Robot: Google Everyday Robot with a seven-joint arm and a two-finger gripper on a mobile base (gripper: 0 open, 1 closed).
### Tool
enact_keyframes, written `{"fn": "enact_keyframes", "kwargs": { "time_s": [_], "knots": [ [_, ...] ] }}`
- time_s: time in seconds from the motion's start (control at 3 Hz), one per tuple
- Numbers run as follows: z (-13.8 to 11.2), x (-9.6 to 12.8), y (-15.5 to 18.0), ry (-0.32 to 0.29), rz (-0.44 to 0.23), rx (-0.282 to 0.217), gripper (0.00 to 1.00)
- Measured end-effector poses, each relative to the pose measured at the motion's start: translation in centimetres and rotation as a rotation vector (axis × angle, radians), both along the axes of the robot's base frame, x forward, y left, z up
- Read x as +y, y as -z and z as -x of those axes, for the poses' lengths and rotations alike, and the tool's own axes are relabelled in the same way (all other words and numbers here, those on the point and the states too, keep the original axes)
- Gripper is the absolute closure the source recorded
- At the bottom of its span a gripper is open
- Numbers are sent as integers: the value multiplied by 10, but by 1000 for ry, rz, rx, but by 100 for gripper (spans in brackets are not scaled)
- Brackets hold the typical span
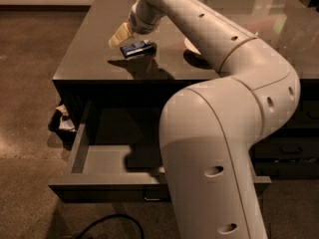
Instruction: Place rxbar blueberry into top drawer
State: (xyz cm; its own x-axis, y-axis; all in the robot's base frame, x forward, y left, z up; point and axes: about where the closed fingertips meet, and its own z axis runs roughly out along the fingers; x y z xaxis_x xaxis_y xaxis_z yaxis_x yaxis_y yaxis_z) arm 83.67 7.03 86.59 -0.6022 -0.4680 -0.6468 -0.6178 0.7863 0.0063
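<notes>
The rxbar blueberry [135, 49], a small dark blue bar, lies flat on the dark counter top [89, 59] near its front left part. My gripper [121, 34] hovers just up and left of the bar, close to it but not holding it. The top drawer [99, 163] is pulled open below the counter, and the visible part of its light grey interior holds nothing. Its small metal handle [152, 198] shows at the front. My arm [224, 133] covers the drawer's right part.
A white bowl [191, 46] on the counter is mostly hidden behind my arm. Crumpled litter [62, 121] sits in a black bin left of the cabinet. A dark cable [107, 222] lies on the floor in front. Darker drawers [291, 153] are at the right.
</notes>
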Motion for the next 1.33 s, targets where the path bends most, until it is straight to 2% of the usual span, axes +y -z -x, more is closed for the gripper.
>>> {"fn": "enact_keyframes", "kwargs": {
  "time_s": [0.67,1.33],
  "knots": [
    [10,12,15,-37,25,68,0],
    [14,9,34,-26,43,130,0]
  ]
}}
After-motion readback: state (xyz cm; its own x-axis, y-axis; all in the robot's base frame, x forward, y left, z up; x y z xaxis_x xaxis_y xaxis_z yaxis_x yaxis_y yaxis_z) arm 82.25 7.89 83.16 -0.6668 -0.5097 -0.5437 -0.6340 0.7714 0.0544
